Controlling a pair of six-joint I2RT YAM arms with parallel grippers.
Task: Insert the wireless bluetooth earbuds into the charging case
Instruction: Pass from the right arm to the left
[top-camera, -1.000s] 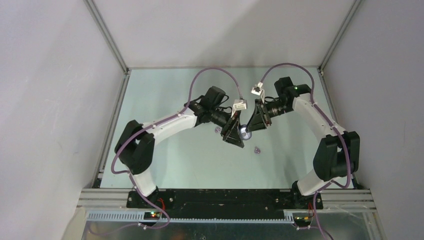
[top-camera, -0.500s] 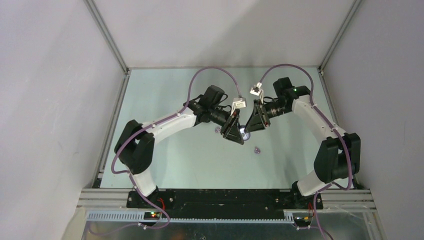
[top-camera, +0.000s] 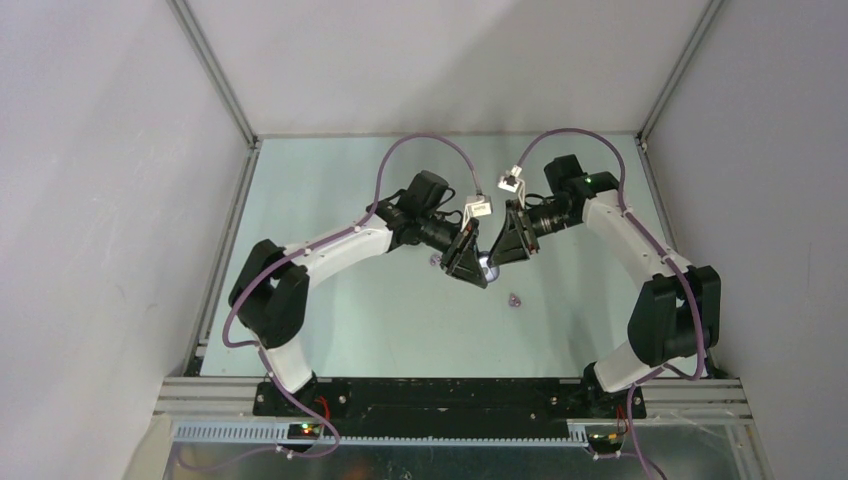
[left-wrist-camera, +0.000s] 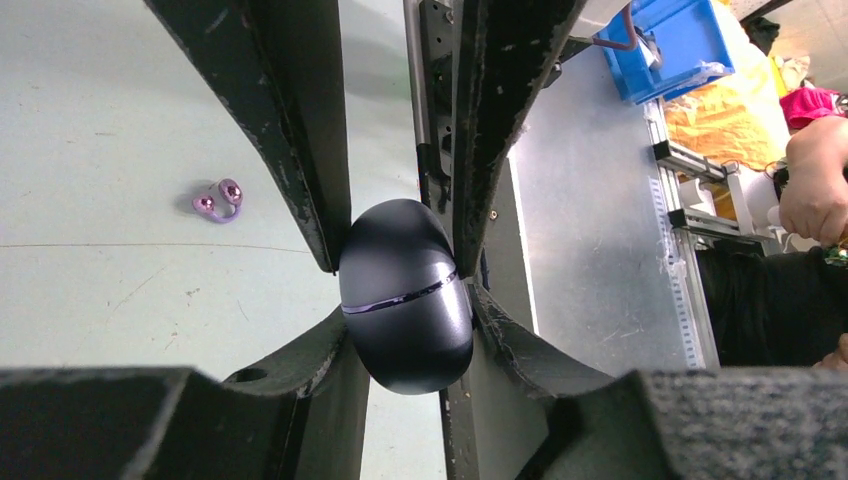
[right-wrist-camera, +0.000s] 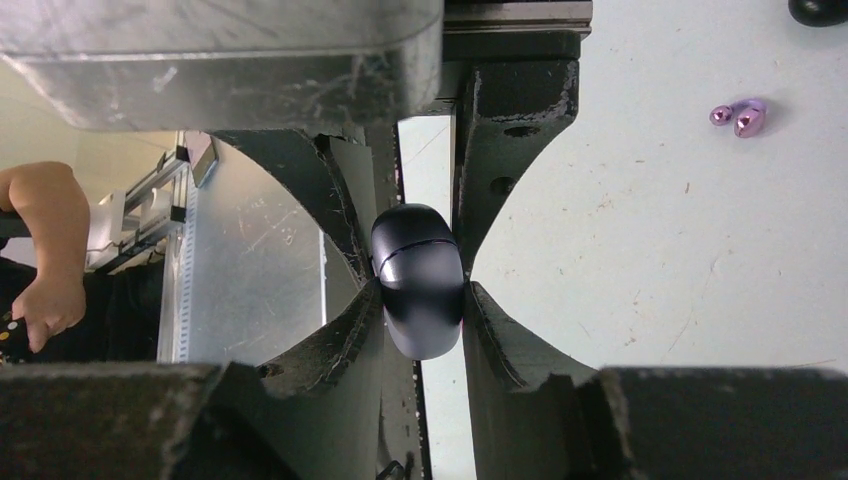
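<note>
Above the middle of the pale green tabletop (top-camera: 350, 320), the two arms meet tip to tip, and between them sits the charging case (left-wrist-camera: 405, 300) — a glossy lilac, egg-shaped shell, shut along a thin seam round its waist. The left end effector (left-wrist-camera: 408, 335) has a finger pressed against each flank of the case, so it is clamped on it. The right end effector (right-wrist-camera: 422, 315) comes in from the right and grips the same case, its fingers squeezing the shell from both sides. In each wrist view the other arm's fingers show beyond the case, touching its far part. The case is held up in the air, well off the tabletop.

Near and to the right of the case, apart from both end effectors, a single lilac clip-on earbud lies on the bare tabletop — two tiny shiny beads joined by a curved band. Just left of the left end effector lies a second small lilac speck (top-camera: 434, 261), too small to make out. At the top right edge of the right wrist view a dark rounded thing (right-wrist-camera: 820, 8) is cut off by the frame
</note>
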